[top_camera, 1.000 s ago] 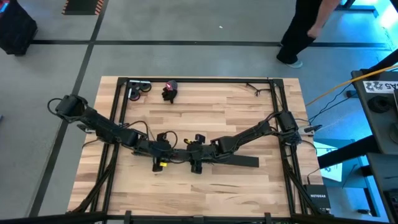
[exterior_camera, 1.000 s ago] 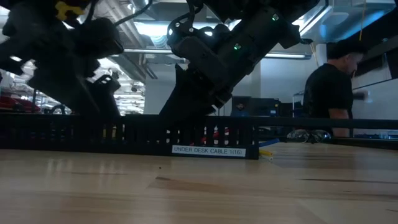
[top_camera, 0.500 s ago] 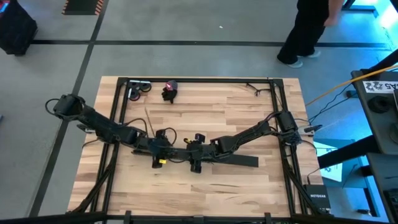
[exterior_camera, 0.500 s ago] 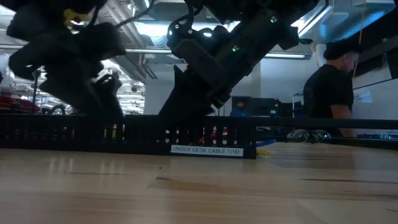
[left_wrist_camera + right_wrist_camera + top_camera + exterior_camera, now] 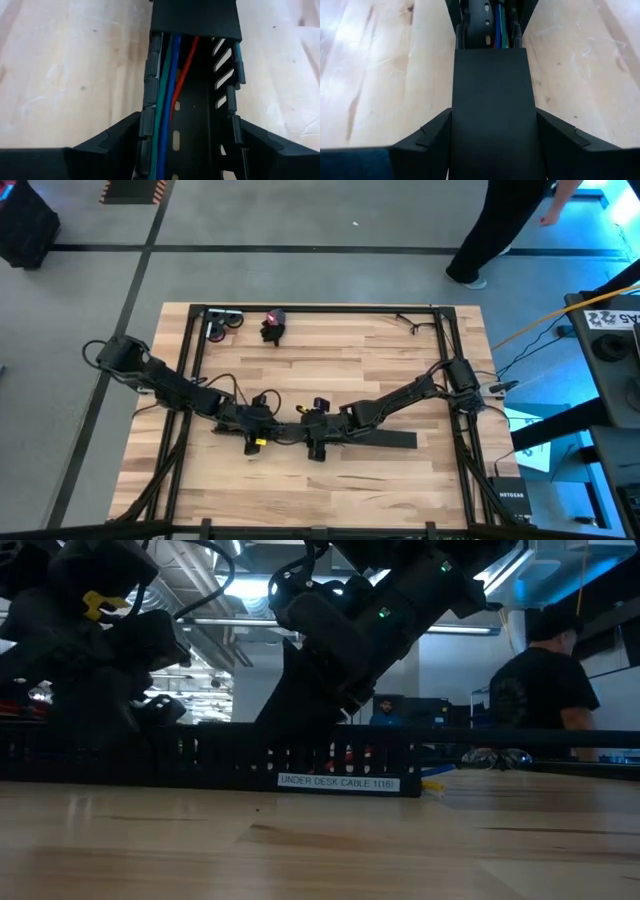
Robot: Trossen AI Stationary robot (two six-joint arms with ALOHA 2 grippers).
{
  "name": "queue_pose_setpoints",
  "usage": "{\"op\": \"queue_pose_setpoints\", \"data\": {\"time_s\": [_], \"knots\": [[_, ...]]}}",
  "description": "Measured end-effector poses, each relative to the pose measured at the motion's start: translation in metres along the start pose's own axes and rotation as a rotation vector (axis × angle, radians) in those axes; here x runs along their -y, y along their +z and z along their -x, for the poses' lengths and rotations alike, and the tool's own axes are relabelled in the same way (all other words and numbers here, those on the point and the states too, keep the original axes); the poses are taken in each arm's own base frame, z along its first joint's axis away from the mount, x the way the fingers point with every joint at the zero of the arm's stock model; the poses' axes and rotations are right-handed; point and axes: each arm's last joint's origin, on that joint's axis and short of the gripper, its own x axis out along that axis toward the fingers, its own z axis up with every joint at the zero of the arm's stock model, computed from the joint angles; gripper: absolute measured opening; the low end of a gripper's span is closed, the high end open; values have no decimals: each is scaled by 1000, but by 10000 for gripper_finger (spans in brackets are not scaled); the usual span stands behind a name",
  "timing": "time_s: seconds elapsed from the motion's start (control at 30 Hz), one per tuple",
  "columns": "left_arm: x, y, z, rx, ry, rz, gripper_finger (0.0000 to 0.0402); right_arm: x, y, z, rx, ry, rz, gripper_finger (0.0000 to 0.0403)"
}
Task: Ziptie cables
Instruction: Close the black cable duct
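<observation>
My left fingers (image 5: 120, 140), narrowing slightly since a moment ago, straddle the black slotted channel (image 5: 195, 130) holding coloured cables (image 5: 167, 90); right fingers (image 5: 432, 135) flank its cover (image 5: 492, 110), spread wide.

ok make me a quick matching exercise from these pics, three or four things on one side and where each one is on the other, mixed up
Things:
1. cables
2. flat cover
3. white label
4. person

Places:
A. on the channel's side facing the low camera
B. standing in the room beyond the table
C. lying inside the open slotted channel
D. between the right gripper's fingers, on top of the channel

Pairs: 1-C, 2-D, 3-A, 4-B
</observation>
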Motion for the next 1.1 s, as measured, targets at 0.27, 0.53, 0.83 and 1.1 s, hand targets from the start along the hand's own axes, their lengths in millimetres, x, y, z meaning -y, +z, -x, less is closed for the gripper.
{"op": "queue_pose_setpoints", "data": {"time_s": [0.27,0.53,0.83,1.1], "knots": [[1,-2,-5,-3,-16,40,239,-1,1,0,0,60,-1,229],[7,1,-3,13,-49,48,261,-1,-1,1,-45,64,1,229],[9,6,-3,51,-62,47,281,-2,3,-1,8,77,-10,229],[5,4,-5,23,-34,11,227,-2,5,-1,29,94,-10,229]]}}
